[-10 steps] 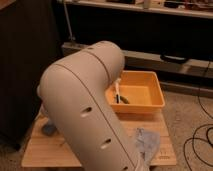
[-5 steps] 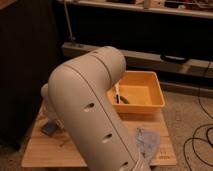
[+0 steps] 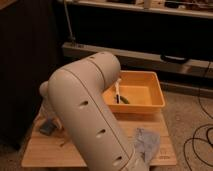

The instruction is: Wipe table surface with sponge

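the sponge [image 3: 47,128], a small dark grey pad, lies flat on the wooden table [image 3: 45,154] at the left of the frame, near the table's left edge and about where it lay half a second ago. the gripper [image 3: 50,116] is just above and beside it, at the far end of the arm [image 3: 92,112], but the arm's own bulk hides most of it, so i cannot tell whether it is wide, narrow or touching the sponge. the arm is a thick cream tube that bends at an elbow in the upper middle of the frame and runs down to the lower right, covering the table's centre. its pose has changed only slightly since the earlier frame. a tiny dark scrap [image 3: 62,144] sits on the wood just right of the sponge. at the table's back right stands an orange bin [image 3: 150,102], unmoved, holding a white-handled tool [image 3: 118,89] and a dark item [image 3: 124,100] beside it. a crumpled blue-grey cloth [image 3: 146,142] lies at the table's front right, as before. black cables [image 3: 201,140] loop on the speckled floor at the far right.
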{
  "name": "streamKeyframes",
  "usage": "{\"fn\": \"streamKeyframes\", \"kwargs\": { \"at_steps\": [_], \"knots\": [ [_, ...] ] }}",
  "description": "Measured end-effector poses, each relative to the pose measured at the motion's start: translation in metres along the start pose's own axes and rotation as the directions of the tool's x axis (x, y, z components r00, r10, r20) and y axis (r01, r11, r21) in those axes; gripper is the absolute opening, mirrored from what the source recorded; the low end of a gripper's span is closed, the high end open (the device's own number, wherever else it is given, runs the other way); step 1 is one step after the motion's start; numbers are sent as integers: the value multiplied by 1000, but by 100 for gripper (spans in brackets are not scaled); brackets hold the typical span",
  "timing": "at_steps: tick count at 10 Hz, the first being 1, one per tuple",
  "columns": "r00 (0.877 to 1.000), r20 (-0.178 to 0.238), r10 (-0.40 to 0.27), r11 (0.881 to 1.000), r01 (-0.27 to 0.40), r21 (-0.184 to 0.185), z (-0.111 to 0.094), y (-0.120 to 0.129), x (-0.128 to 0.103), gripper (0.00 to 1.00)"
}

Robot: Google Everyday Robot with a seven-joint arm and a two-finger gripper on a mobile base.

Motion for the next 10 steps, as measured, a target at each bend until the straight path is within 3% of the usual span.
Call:
{"fn": "streamKeyframes", "kwargs": {
  "at_steps": [5,10],
  "knots": [
    [999,-27,30,998,-28,58,-9,7,20,80],
    [999,-36,8,997,-6,72,-7,5,27,80]
  ]
}}
